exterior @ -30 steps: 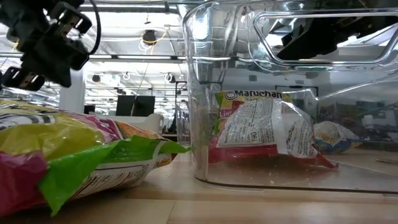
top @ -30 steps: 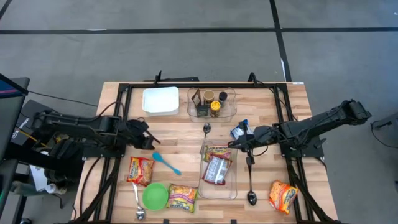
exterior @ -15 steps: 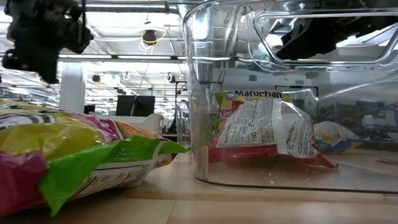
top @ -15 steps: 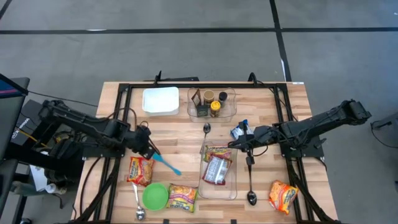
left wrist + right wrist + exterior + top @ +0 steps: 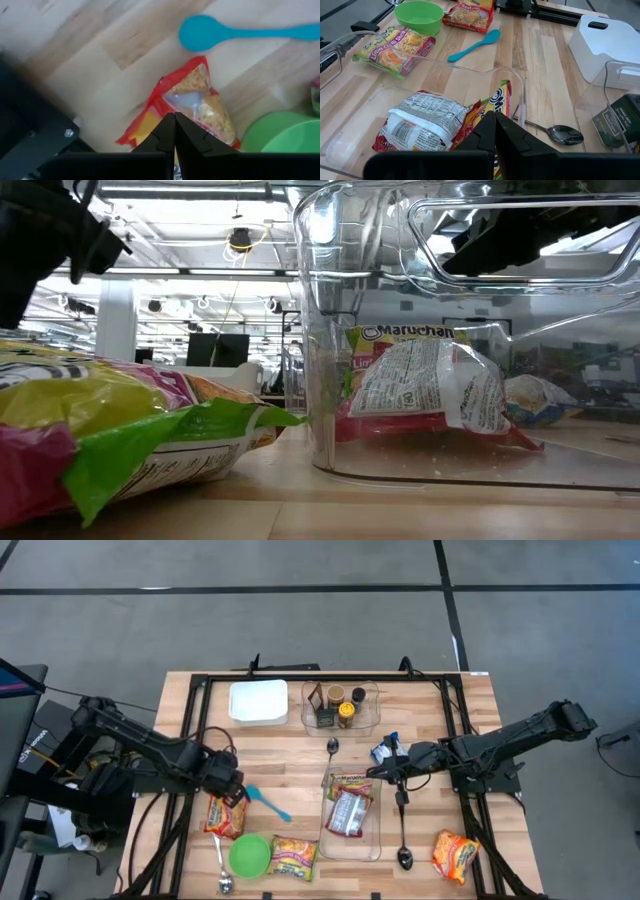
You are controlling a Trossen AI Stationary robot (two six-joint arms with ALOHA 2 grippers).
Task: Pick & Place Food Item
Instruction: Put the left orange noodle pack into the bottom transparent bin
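A red and yellow noodle packet point(image 5: 225, 816) point(image 5: 200, 102) lies flat on the wood at the table's near left. My left gripper point(image 5: 232, 790) point(image 5: 174, 117) hangs shut just above the packet's far end, pointing straight down. It does not touch the packet. A clear bin point(image 5: 374, 840) at the near middle holds two noodle packets point(image 5: 349, 810) point(image 5: 427, 127). My right gripper point(image 5: 374, 771) point(image 5: 495, 117) waits shut above the bin's far end, tilted down. In the low view, my left gripper point(image 5: 40, 250) shows dark at the upper left.
A blue spoon point(image 5: 268, 802), a green bowl point(image 5: 250, 855) and a lime noodle packet point(image 5: 293, 858) lie near the red packet. Another packet point(image 5: 455, 853) and a black spoon point(image 5: 403, 835) lie at the near right. A white box point(image 5: 258, 701) and a condiment bin point(image 5: 340, 707) stand at the far edge.
My left gripper has swung toward the table's near edge and tipped from slanting to straight down, coming over the red packet's far end. It stays shut. No object has moved.
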